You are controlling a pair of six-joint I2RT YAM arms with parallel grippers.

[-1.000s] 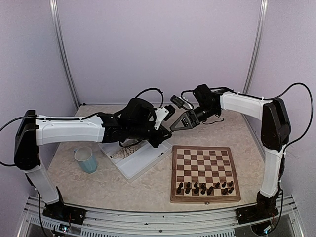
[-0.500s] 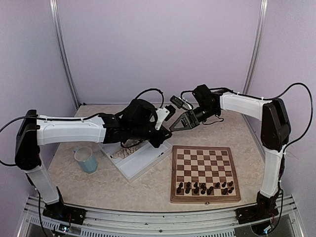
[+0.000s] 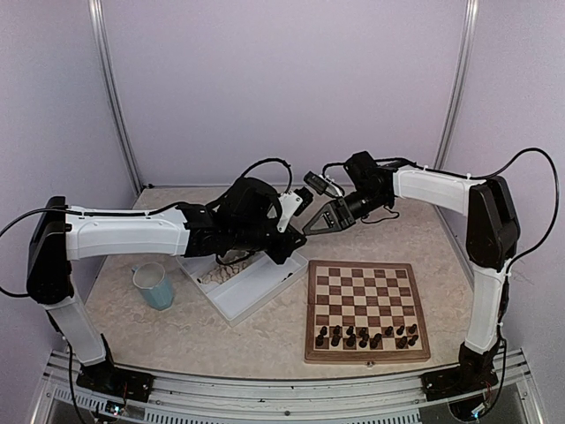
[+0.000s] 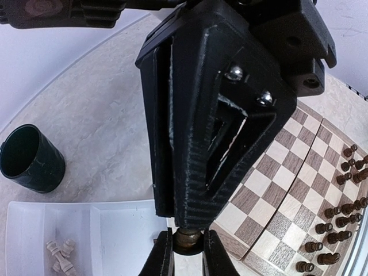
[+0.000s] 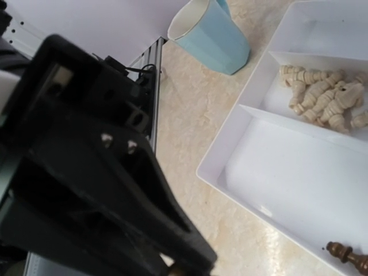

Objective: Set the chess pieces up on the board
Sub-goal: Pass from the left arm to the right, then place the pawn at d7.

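Above the gap between white tray (image 3: pixel 252 300) and board (image 3: pixel 366 305), both arms reach, tips meeting: left tool (image 4: pixel 187 253) grips a dark chess piece (image 4: pixel 187 239), right tool (image 3: pixel 308 230) closed on its top.

We find the left gripper (image 3: pixel 302 231) and right gripper (image 3: pixel 311 227) meeting tip to tip, raised above the table (image 3: pixel 265 340). The white tray (image 3: pixel 252 296) lies below the jaws, toward their left. The blue cup (image 3: pixel 154 287) stands farther left. The board (image 3: pixel 366 283) lies nearer than the jaws, to their right, with dark chess pieces (image 3: pixel 366 336) along its near edge.
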